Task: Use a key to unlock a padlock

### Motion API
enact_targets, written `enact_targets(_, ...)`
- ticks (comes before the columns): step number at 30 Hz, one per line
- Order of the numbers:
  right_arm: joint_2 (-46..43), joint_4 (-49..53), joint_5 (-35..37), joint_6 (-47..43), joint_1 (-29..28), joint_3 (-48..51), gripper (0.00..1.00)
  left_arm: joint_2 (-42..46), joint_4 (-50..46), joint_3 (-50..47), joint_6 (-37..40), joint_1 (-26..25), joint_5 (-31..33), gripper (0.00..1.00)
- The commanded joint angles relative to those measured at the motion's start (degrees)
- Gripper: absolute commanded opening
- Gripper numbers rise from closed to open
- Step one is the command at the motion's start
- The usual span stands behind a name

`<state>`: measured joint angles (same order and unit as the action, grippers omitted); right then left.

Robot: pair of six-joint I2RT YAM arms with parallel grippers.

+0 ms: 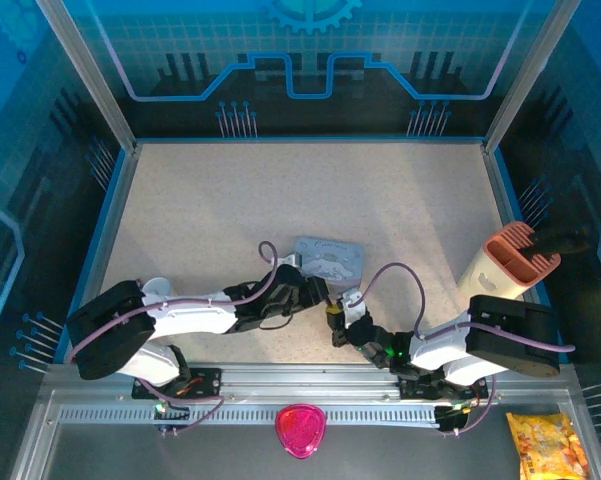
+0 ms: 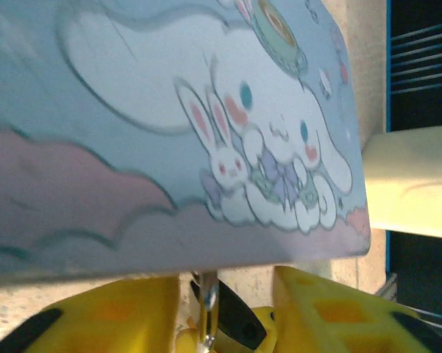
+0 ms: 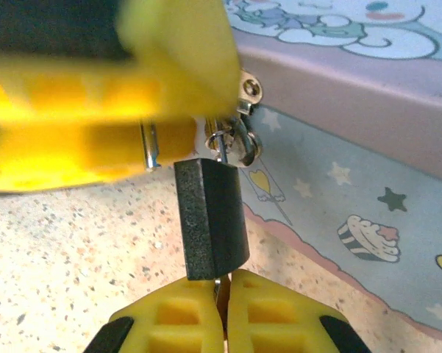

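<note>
The padlock [image 3: 212, 220] hangs at the front of a pale blue cartoon-printed tin [image 1: 330, 258], which sits on the speckled worktop [image 1: 280, 190] a little right of centre and towards the near side. In the right wrist view its dark square body hangs slightly tilted. Its thin silver shackle [image 3: 219, 143] is threaded through the tin's small metal hasp [image 3: 244, 143].

The right gripper [image 3: 222, 316] sits directly below the padlock, its yellow fingers [image 3: 169, 320] pressed together. A thin sliver of metal, the key [image 3: 219, 283], shows pinched between them and reaches up to the underside of the padlock body. Whether it is actually in the keyhole cannot be told.

The left gripper [image 2: 224, 316] comes in from the other side, low against the tin's front edge. In its own wrist view its fingers [image 2: 118, 316] stand apart. The silver shackle and a dark part of the padlock lie in the gap, and neither is visibly clamped. From above, the two grippers meet just in front of the tin, almost touching.

A cream and salmon holder [image 1: 510, 265] stands at the right edge of the worktop. A pink dish [image 1: 300, 430] and a yellow snack bag [image 1: 545, 445] lie in front of the arms' bases.
</note>
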<state>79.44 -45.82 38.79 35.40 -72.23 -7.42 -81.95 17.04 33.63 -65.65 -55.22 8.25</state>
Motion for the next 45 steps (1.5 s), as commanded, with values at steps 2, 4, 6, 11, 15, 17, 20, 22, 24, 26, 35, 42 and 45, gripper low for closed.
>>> enact_targets(2, 3.1, 0.3, 2.8, 5.7, -0.4, -0.4, 0.00, 2.6, -5.8, 1.4, 1.4, 2.3, 2.3, 0.47)
enact_targets(4, 4.2, -1.0, 3.0, 5.9, -0.4, -0.4, 0.00, 3.5, -8.1, 1.4, 2.0, 3.7, 2.7, 0.49)
enact_targets(6, 4.5, -0.7, 3.1, 6.4, -0.3, -0.4, 0.00, 4.8, -10.4, 1.5, 3.1, 5.1, 3.2, 0.51)
enact_targets(11, 2.6, 3.1, 3.6, 8.8, -0.1, -0.5, 0.00, 5.6, -19.9, 5.7, 11.0, 9.3, 4.7, 0.57)
enact_targets(15, -0.3, 10.5, 3.2, 10.4, 0.5, -2.1, 0.01, 2.8, -24.6, 10.2, 17.5, 11.5, 5.4, 0.59)
enact_targets(17, -1.6, 13.5, 3.0, 11.9, 1.3, -2.3, 0.03, 0.6, -25.7, 13.0, 20.6, 12.0, 5.1, 0.60)
enact_targets(20, -2.9, 14.0, 0.9, 13.8, 3.6, -1.1, 0.11, -3.1, -26.7, 16.6, 23.6, 12.0, 4.0, 0.60)
enact_targets(22, -3.6, 13.1, -1.0, 14.0, 5.0, -0.2, 0.19, -5.8, -27.2, 18.9, 24.9, 12.0, 2.6, 0.60)
enact_targets(24, -4.3, 12.2, -2.7, 13.4, 5.9, 0.3, 0.25, -8.1, -28.3, 20.8, 25.2, 12.0, 2.3, 0.60)
enact_targets(26, -5.0, 12.3, -4.0, 13.0, 6.7, 0.3, 0.31, -9.9, -28.8, 22.0, 25.5, 12.0, 2.6, 0.60)
enact_targets(35, -12.7, 15.5, -14.9, 11.4, 15.2, 1.4, 0.42, -13.8, -30.0, 23.3, 25.0, 12.1, 4.2, 0.60)
enact_targets(42, -16.8, 18.8, -23.7, 12.5, 21.4, 0.2, 0.47, -13.5, -28.7, 21.1, 23.6, 12.3, 4.8, 0.60)
enact_targets(45, -16.1, 18.7, -24.7, 13.5, 21.7, -0.5, 0.48, -13.4, -28.1, 20.4, 23.1, 12.4, 4.8, 0.60)
